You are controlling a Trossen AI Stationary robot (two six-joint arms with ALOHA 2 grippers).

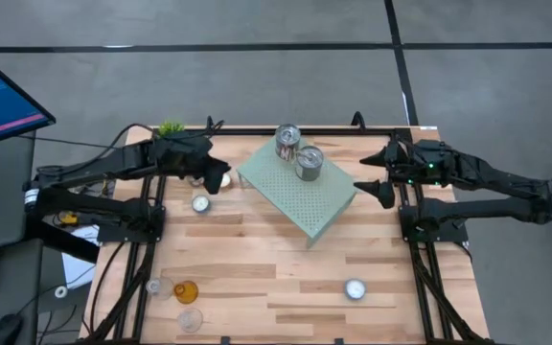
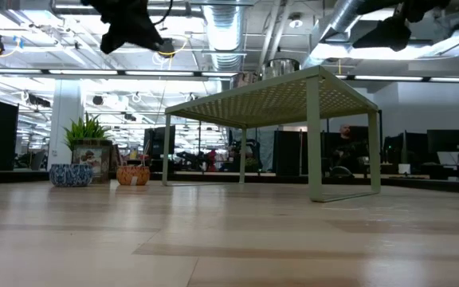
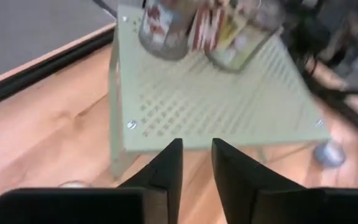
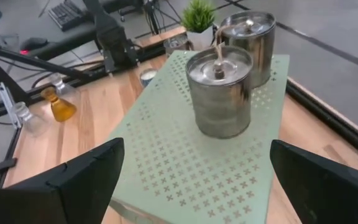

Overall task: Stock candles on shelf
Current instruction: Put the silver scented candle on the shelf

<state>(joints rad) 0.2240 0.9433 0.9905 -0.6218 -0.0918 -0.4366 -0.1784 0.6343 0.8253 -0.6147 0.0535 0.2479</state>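
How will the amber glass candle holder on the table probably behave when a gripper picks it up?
The amber glass holder looks smooth, so it may slip between the fingers. It narrows above a wider base, so it probably stands steadily but could roll if knocked over. Being glass, it is likely fragile.

Your overhead view is evenly lit and sharp — shadows under the shelf (image 1: 298,191) are soft and short. Your low view faces bright ceiling strips, leaving arms in silhouette. Your left wrist view is motion-blurred across the silver tins (image 3: 165,28). Your right wrist view is crisp — highlights sit on those tins.
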